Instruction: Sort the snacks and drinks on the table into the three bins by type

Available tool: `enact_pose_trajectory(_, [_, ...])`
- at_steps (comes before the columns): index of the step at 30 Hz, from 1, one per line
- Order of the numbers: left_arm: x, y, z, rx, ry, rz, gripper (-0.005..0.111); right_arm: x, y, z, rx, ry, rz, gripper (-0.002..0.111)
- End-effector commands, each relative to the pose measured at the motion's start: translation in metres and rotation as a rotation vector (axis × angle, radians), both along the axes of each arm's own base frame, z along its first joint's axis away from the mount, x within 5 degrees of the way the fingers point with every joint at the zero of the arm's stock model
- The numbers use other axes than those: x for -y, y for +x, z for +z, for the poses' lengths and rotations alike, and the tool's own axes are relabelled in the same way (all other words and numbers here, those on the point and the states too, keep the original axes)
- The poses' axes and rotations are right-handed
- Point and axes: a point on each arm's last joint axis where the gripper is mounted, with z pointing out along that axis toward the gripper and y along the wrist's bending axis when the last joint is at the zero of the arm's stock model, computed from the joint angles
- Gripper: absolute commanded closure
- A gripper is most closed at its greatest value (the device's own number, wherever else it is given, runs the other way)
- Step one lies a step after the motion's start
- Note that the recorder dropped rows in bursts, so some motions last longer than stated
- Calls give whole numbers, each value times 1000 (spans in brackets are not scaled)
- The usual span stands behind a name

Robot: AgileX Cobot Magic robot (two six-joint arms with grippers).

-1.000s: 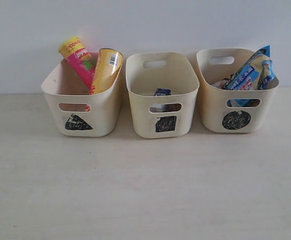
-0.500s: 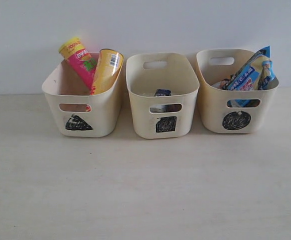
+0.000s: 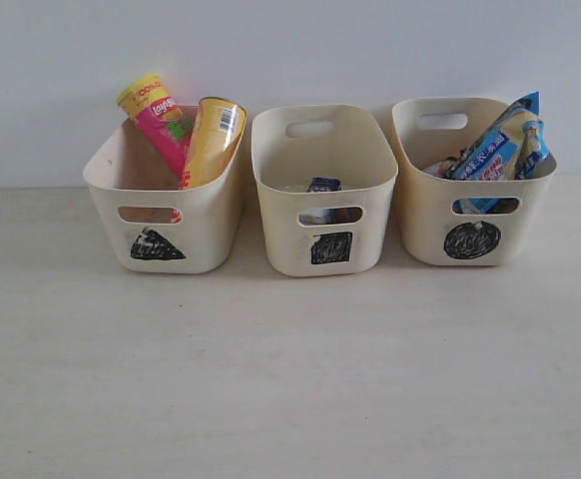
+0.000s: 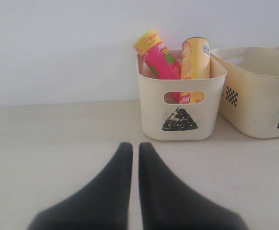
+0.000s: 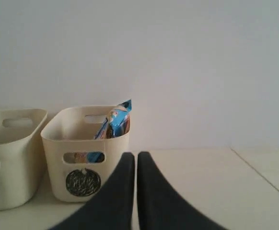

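In the exterior view, the table is lying bare in front, and the three bins are standing in a row at its far edge, each seemingly taking one type. The pink canister and yellow canister are leaning together in the triangle bin, tilted because they are too tall to lie inside, their tops poking over the rim. A blue-and-white carton is sitting low in the square bin; whether a second drink is hiding beside it cannot be told. The blue-and-white packets are slumping against the side of the circle bin, glossy and crinkled, sticking out above its edge. Neither arm is showing here. In the left wrist view, the left gripper is hovering over bare table well short of the triangle bin, its dark fingers pressed together on nothing. In the right wrist view, the right gripper is likewise pointing just past the circle bin, fingers together and empty. With nothing loose showing anywhere, the sorting is looking finished, and the left arm appears to be resting clear while the right is still moving down.
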Motion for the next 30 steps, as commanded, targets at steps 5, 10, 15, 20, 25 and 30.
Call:
enact_pose_trajectory(5, [0,0,-1,-5,-4,0,102,-4,-2,-33,-348,-18,42,108])
enact_pose_trajectory(10, [0,0,-1,-5,-4,0,102,-4,-3,-34,-359,21,38,108])
enact_pose_trajectory(15, [0,0,-1,-5,-4,0,102,-3,-3,-34,-360,35,28,108])
enact_pose_trajectory(20, [0,0,-1,-5,-4,0,102,-2,-3,-34,-359,60,11,108])
enact_pose_trajectory(25, [0,0,-1,-5,-4,0,102,-2,-3,-34,-359,60,11,108])
enact_pose_trajectory(30, [0,0,-1,-5,-4,0,102,-2,-3,-34,-359,60,11,108])
